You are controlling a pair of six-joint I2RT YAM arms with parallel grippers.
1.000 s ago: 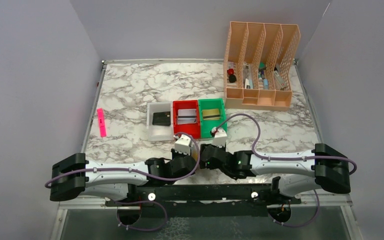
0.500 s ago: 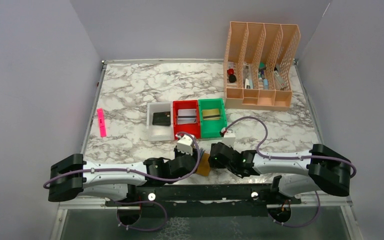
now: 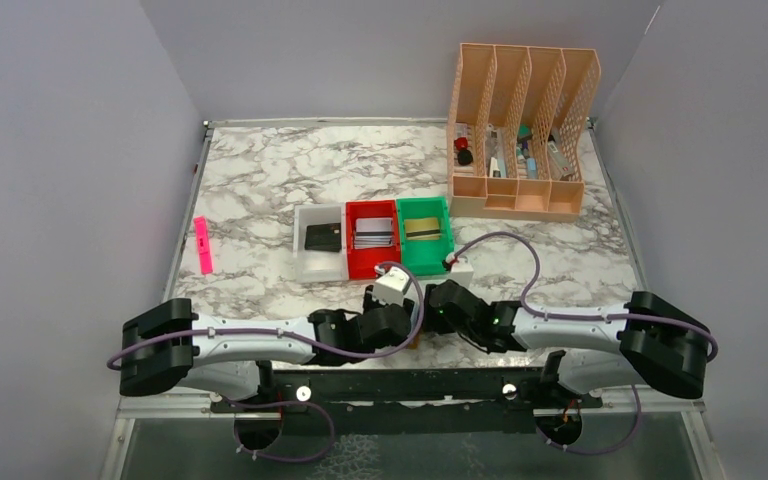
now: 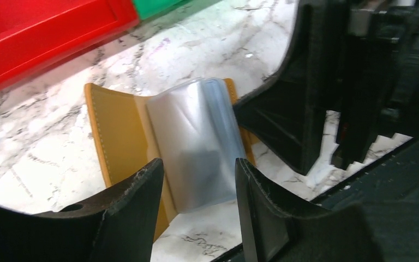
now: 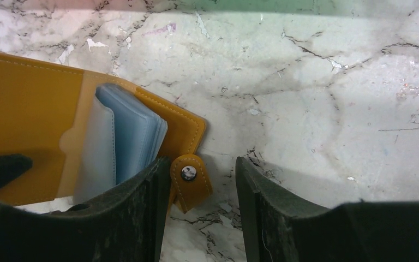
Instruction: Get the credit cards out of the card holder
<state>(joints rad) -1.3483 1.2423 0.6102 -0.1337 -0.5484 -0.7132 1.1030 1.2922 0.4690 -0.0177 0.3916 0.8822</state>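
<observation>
Card holder (image 4: 117,131) lies open on the desk (image 5: 316,98), close to the near edge, not far from the red bin (image 3: 350,245) and the green bin (image 3: 447,245). Both hands are low over it. The left hand (image 4: 199,166) has its fingers apart, just above the pale blue sleeves (image 4: 193,120). The right hand (image 5: 201,164) has its fingers apart too, with the little snap tab (image 5: 188,180) between them. Neither hand holds anything.

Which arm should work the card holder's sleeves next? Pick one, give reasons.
Left, likely. The left gripper has open jaws straddling the clear sleeves of the card holder; the right gripper, also open, brackets only the snap tab.
</observation>
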